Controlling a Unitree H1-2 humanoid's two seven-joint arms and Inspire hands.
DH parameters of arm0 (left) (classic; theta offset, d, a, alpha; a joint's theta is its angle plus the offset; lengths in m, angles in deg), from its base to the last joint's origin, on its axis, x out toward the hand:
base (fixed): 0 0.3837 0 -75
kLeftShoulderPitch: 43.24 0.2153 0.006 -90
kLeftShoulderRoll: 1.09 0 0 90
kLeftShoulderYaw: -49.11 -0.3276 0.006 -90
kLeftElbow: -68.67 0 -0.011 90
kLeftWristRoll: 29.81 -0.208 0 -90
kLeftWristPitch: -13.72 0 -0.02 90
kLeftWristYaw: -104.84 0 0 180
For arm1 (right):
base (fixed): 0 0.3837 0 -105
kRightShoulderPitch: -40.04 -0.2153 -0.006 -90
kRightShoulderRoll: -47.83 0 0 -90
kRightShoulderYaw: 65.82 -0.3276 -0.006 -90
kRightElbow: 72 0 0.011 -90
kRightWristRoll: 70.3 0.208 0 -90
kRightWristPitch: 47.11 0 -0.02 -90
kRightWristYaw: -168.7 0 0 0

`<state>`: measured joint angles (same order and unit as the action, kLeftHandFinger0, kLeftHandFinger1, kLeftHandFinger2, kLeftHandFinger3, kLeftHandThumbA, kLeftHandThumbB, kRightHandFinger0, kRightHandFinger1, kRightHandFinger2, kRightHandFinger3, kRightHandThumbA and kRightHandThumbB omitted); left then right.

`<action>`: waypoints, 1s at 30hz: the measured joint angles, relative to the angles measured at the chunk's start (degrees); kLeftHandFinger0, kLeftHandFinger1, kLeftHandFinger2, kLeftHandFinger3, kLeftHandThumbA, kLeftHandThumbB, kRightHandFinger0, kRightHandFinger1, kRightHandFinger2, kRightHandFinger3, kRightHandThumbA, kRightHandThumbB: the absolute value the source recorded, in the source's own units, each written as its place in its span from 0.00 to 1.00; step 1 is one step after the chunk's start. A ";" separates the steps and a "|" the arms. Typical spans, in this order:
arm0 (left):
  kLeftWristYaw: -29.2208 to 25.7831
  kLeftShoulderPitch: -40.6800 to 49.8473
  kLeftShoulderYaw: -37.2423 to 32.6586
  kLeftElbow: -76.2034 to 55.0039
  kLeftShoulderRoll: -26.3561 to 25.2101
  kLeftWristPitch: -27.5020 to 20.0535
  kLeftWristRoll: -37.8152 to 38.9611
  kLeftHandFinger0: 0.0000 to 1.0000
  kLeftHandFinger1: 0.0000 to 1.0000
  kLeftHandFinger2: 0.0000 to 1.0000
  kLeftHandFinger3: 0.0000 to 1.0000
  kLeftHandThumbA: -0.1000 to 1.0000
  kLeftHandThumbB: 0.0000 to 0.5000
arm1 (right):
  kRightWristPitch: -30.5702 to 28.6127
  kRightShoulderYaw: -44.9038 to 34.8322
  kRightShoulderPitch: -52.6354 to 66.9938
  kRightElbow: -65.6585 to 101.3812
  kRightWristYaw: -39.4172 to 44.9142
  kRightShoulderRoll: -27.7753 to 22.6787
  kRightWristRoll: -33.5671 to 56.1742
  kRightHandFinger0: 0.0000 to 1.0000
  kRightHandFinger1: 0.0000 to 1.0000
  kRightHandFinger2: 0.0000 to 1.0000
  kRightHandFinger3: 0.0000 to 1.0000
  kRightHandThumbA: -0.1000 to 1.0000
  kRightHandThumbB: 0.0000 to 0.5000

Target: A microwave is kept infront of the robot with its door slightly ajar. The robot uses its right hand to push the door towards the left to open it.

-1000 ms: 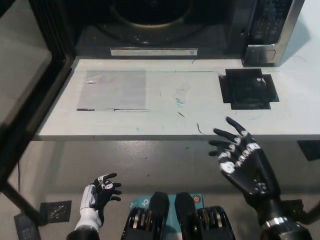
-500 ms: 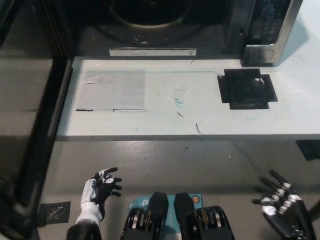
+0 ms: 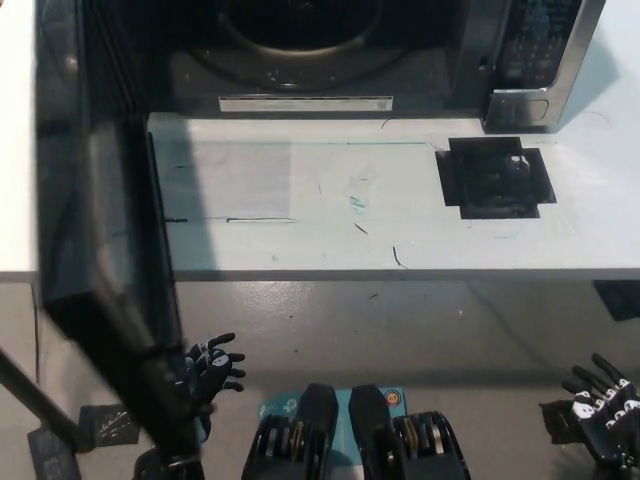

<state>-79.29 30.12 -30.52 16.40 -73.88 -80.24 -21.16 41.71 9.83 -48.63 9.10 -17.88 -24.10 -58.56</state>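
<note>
The right robot hand (image 3: 607, 412) is hanging low off the tabletop's (image 3: 330, 210) front right corner, fingers spread wide and holding nothing. The left robot hand (image 3: 208, 372) is resting open below the front edge, partly hidden by the microwave (image 3: 330, 50) door (image 3: 105, 260), which is overhanging that edge.

Glossy dark glass microwave door (image 3: 100, 250); matt, scuffed white table (image 3: 330, 215).

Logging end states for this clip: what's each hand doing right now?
Left hand: open, holding nothing, partly hidden behind the microwave door.
Right hand: open, holding nothing, low at the picture's bottom right.
</note>
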 measured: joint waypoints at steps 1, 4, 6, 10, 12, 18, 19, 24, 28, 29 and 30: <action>0.00 0.00 0.02 -0.01 0.01 0.00 0.01 0.32 0.34 0.39 0.55 0.12 0.11 | -0.26 -0.13 -0.18 -0.33 -0.26 0.25 -0.05 0.47 0.57 0.66 0.81 0.36 0.39; 0.00 -0.01 -0.01 -0.01 -0.01 -0.01 0.00 0.31 0.33 0.38 0.55 0.11 0.09 | -1.12 -0.29 -0.74 -1.54 -0.98 0.81 -0.24 0.47 0.58 0.63 0.81 0.38 0.46; 0.00 -0.01 -0.02 -0.01 -0.01 -0.02 0.00 0.31 0.33 0.38 0.55 0.11 0.09 | -1.98 -0.35 -1.03 -2.67 -1.35 1.12 -0.25 0.47 0.59 0.60 0.80 0.39 0.47; 0.01 -0.01 -0.03 0.02 -0.02 -0.04 0.00 0.31 0.33 0.38 0.55 0.11 0.07 | -3.21 -0.21 -1.07 -4.12 -1.94 1.64 -0.60 0.47 0.64 0.65 0.82 0.38 0.42; 0.01 -0.02 -0.08 0.03 -0.02 -0.04 -0.01 0.33 0.33 0.38 0.54 0.10 0.05 | -3.72 -0.20 -1.05 -4.27 -2.18 1.90 -1.01 0.46 0.64 0.65 0.81 0.38 0.46; 0.00 -0.19 -0.12 0.08 -0.07 -0.10 -0.09 0.33 0.34 0.39 0.54 0.12 0.07 | -4.53 -0.20 -1.07 -4.32 -2.80 2.15 -1.33 0.46 0.64 0.65 0.80 0.41 0.47; 0.00 -0.21 -0.13 0.12 -0.08 -0.12 -0.12 0.33 0.34 0.39 0.54 0.12 0.07 | -4.56 -0.20 -1.06 -4.36 -2.84 2.15 -1.32 0.46 0.65 0.65 0.80 0.41 0.47; 0.00 -0.21 -0.11 0.13 -0.06 -0.12 -0.10 0.34 0.34 0.40 0.55 0.11 0.07 | -4.65 -0.21 -1.06 -4.49 -3.01 2.21 -1.31 0.43 0.62 0.67 0.77 0.37 0.45; 0.01 -0.23 -0.10 0.21 -0.07 -0.12 -0.08 0.32 0.33 0.38 0.52 0.13 0.09 | -4.78 -0.20 -1.06 -4.78 -3.06 2.27 -1.30 0.44 0.62 0.65 0.76 0.37 0.48; 0.01 -0.23 -0.10 0.22 -0.07 -0.12 -0.07 0.31 0.32 0.37 0.52 0.12 0.09 | -4.84 -0.20 -1.06 -4.85 -3.07 2.27 -1.30 0.44 0.64 0.67 0.77 0.38 0.48; 0.01 -0.23 -0.10 0.23 -0.07 -0.13 -0.08 0.31 0.32 0.37 0.52 0.12 0.08 | -4.91 -0.20 -1.06 -4.92 -3.07 2.27 -1.31 0.45 0.65 0.67 0.78 0.38 0.48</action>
<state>-79.28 29.89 -30.62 16.63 -73.95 -80.37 -21.24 36.80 9.63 -49.69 4.18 -20.95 -21.83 -59.87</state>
